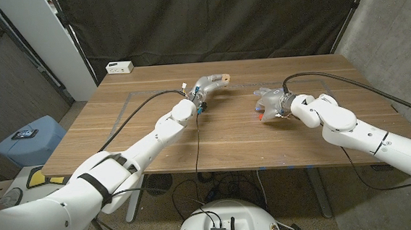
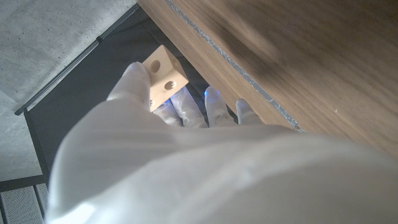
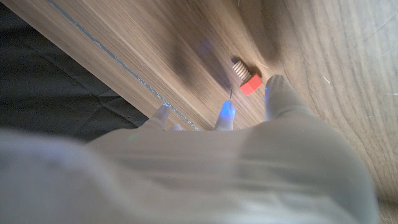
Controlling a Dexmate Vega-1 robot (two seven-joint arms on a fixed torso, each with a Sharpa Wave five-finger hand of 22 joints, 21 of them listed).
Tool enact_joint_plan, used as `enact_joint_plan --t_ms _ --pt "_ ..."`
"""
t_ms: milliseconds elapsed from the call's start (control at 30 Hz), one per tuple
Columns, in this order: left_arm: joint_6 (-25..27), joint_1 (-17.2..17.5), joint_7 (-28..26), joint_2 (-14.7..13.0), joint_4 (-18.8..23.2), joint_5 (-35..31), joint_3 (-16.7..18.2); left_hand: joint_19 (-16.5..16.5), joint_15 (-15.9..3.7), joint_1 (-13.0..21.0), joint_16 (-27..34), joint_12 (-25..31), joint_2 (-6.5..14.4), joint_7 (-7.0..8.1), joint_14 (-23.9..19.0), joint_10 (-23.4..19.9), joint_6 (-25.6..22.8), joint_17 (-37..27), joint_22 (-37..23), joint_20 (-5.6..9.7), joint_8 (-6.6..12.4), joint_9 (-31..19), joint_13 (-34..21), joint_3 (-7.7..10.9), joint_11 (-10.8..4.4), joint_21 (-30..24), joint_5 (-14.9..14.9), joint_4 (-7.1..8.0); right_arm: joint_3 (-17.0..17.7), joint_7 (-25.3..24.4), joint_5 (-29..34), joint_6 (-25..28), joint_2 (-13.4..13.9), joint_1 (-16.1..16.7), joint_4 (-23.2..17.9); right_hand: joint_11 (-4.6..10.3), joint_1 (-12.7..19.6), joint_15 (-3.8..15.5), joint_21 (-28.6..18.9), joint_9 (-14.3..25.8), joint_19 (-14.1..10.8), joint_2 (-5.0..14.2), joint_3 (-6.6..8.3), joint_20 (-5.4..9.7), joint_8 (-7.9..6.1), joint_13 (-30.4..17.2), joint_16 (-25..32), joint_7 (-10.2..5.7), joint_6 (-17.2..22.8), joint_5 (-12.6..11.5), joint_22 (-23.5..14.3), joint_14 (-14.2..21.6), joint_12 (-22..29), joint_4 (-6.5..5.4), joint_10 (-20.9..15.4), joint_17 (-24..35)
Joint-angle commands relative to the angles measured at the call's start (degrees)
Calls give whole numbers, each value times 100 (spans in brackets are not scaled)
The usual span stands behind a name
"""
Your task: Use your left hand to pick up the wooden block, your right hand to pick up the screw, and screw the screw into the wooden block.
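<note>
your left hand (image 1: 207,86) holds the wooden block (image 2: 163,77) lifted at its fingertips, holes exposed for threading. your right hand (image 1: 268,103) hovers, fingers apart, over the screw (image 3: 246,78) lying on the table (image 1: 157,144).

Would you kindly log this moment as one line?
left robot hand: holds wooden block | right robot hand: open beside screw | screw: on table

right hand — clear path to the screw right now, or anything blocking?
Probably yes. The right hand hovers just short of the screw, which lies on bare table past its fingertips with nothing between. The left hand holds the wooden block well off to the side.
</note>
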State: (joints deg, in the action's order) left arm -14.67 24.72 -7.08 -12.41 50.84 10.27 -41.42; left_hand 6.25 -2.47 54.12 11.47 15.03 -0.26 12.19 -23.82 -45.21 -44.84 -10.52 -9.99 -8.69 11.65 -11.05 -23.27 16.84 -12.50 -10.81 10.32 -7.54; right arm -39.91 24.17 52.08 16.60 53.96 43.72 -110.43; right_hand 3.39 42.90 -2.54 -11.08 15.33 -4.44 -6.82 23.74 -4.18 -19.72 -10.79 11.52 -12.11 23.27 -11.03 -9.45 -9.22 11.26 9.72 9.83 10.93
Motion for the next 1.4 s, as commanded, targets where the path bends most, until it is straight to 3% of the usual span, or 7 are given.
enact_joint_plan --t_ms 33,1400 --pt "125 66 -8 -43 157 3 -10 -43 -348 11 31 -4 71 21 -24 -23 -53 -22 -31 -32 31 -16 -29 -19 -17 -40 35 -2 16 -374 71 -41 36 160 48 32 95 6 -37 29 -78 1 41 9 -75 -18 45 11 130 -35 -28 57 57 9 -41 -1" --pt "256 109 -15 -32 237 23 -24 -54 -321 7 32 -41 106 -9 -25 -36 -106 -13 -32 -26 41 -12 -60 -39 -13 -46 27 -29 -37 -724 78 -201 -39 134 305 51 313 103 -49 215 -374 23 53 121 -599 -29 66 85 863 -12 -31 329 134 -33 -527 13"
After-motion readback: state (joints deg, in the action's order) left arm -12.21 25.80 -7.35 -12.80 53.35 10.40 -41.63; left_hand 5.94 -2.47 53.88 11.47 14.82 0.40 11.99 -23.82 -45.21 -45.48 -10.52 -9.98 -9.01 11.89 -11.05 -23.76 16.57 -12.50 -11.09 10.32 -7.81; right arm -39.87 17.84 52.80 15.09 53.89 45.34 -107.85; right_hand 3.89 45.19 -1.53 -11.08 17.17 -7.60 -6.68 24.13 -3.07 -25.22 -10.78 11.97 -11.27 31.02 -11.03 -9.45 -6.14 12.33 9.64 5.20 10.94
